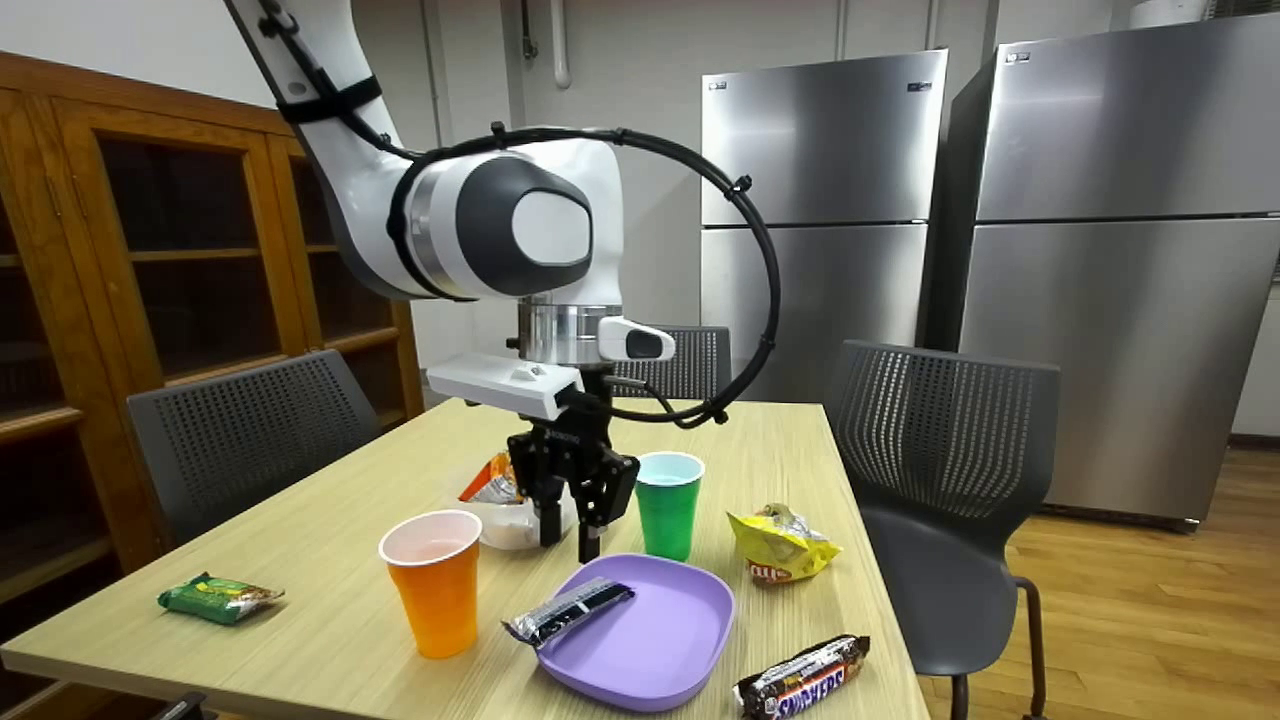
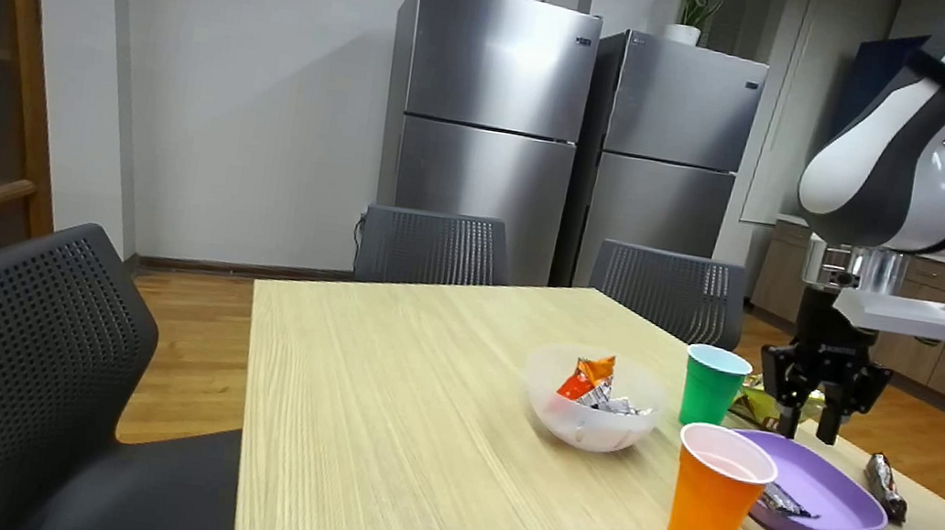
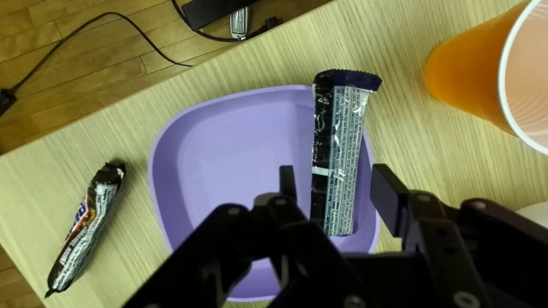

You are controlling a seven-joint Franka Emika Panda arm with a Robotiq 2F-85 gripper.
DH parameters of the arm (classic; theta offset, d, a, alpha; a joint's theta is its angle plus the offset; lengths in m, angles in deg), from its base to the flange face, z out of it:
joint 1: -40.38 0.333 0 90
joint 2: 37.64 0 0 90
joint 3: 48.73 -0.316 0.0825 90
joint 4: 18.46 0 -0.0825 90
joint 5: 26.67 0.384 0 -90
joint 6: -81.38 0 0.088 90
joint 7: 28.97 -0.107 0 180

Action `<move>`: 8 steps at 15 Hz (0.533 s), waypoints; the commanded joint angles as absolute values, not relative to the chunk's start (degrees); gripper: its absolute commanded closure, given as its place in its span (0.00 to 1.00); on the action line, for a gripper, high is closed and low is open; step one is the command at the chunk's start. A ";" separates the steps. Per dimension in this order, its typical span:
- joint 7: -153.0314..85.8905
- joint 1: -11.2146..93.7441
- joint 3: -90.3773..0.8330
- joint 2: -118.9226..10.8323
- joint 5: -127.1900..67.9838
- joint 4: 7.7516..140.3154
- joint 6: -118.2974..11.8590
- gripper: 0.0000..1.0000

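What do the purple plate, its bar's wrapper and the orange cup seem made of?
Purple plate: probably rigid plastic, satin, its rim smoothly rounded.
Bar wrapper: glossy film, perhaps metallised; sharp highlights, serrated end.
Orange cup: likely thin plastic, slightly shiny, ridged inside.

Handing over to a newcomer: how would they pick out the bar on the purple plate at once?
On the wood-grain table, find the shallow purple plate beside the orange cup. Along the plate's cup side lies a long wrapped bar, black and silver, one end poking past the rim. Unlike the brown Snickers bar directly on the table, it sits mostly inside the plate.
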State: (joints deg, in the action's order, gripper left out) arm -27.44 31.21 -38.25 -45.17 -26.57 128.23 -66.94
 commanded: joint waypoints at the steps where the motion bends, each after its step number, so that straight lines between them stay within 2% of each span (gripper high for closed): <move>1: -24.32 31.67 -39.70 -43.19 -26.99 128.81 -67.32 0.20; 3: -23.39 32.84 -40.62 -42.70 -28.75 128.58 -67.42 0.04; 4: -22.83 33.28 -41.09 -42.50 -29.10 128.43 -67.50 0.01; 8: -21.65 34.39 -42.04 -41.02 -30.46 128.02 -67.49 0.00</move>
State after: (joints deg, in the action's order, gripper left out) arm -23.41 34.38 -41.44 -43.67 -29.05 127.63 -67.49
